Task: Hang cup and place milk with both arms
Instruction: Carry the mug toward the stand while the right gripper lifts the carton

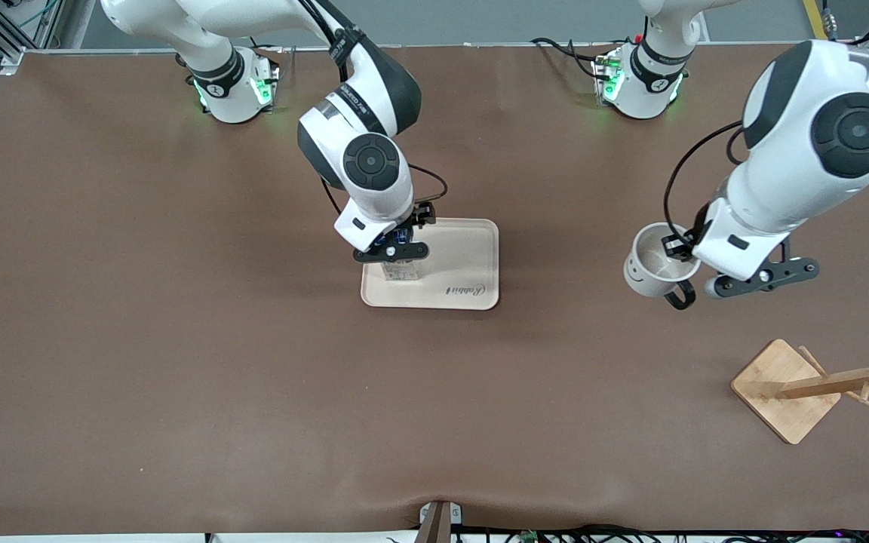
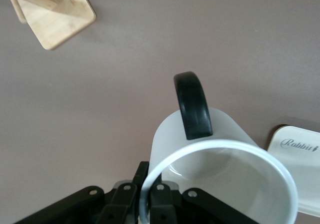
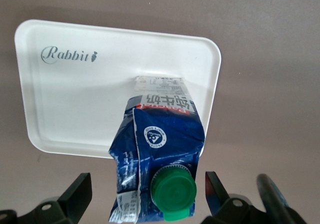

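Note:
The milk (image 1: 398,267), a dark blue carton with a green cap, stands upright on the cream tray (image 1: 459,260), near the tray's corner toward the right arm's end. My right gripper (image 1: 393,253) is open around its top, with the fingers apart on both sides and not touching it. In the right wrist view the milk (image 3: 160,139) stands between the spread fingers (image 3: 80,186) of the right gripper (image 3: 146,186). My left gripper (image 1: 682,253) is shut on the rim of the white cup (image 1: 649,264). It holds the cup tilted above the table, black handle (image 2: 192,104) pointing away from the gripper (image 2: 147,194).
A wooden cup rack (image 1: 819,385) with pegs on a square base stands nearer the front camera at the left arm's end, and shows in the left wrist view (image 2: 55,14). The tray (image 3: 75,99) reads "Rabbit". A corner of it shows in the left wrist view (image 2: 300,159).

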Controlling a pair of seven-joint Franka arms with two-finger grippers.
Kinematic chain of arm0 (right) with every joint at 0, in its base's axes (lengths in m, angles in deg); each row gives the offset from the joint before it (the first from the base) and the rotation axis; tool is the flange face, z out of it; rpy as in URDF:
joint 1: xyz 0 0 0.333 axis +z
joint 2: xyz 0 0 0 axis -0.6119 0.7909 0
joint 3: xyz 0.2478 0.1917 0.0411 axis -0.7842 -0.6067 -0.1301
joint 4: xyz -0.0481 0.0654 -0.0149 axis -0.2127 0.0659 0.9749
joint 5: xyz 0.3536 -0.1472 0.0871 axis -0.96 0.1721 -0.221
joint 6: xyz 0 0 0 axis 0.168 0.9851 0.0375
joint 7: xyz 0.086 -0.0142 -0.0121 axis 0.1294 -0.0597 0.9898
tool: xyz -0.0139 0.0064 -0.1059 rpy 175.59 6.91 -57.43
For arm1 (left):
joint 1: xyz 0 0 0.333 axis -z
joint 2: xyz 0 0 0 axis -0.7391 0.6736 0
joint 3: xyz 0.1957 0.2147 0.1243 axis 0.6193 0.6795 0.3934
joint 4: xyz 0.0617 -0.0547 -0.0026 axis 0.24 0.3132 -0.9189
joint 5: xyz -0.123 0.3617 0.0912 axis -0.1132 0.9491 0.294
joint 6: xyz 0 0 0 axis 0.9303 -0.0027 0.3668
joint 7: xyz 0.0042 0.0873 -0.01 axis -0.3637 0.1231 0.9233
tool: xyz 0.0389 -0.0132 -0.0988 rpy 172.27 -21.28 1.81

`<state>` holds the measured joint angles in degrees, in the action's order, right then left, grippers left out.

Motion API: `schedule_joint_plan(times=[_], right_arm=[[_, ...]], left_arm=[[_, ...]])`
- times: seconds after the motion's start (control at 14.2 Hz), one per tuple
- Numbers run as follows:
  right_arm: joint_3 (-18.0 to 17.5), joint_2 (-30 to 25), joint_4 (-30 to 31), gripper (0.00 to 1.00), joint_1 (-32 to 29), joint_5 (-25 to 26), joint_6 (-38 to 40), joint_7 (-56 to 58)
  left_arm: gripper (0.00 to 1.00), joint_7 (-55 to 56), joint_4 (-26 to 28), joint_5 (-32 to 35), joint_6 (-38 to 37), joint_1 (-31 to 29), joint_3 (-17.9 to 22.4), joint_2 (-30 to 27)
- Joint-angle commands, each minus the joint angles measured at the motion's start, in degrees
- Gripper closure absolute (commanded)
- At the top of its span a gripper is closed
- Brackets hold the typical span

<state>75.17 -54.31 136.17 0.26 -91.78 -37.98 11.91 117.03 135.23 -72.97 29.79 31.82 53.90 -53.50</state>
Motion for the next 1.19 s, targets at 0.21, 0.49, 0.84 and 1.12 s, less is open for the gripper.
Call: schedule_joint_plan(times=[0.21,0.49,0.84,1.12], right_arm=[[0.6,-0.2,0.8,1.0,1.2,1.6,-1.7,-5.3],[0.9,-1.7,-1.1,1.0,0.2,1.5,-1.1,-8.4],[0.8,-6.3,-2.6,1.0,-7.2,1.3,5.1,-6.3],[0.8,-11.0,-1.7,1.0,-15.9,1.4,10.4,2.2]], left_arm=[[1.0,-16.7,0.4,-0.8,-1.0,-8.3,-0.2,-3.7],[1.0,-27.8,0.3,-0.4,-1.1,-13.4,-0.1,-3.8],[1.0,-39.6,0.2,0.0,1.6,-18.9,0.0,-3.2],[1.0,-45.6,0.4,0.0,4.7,-22.5,0.0,-2.3]])
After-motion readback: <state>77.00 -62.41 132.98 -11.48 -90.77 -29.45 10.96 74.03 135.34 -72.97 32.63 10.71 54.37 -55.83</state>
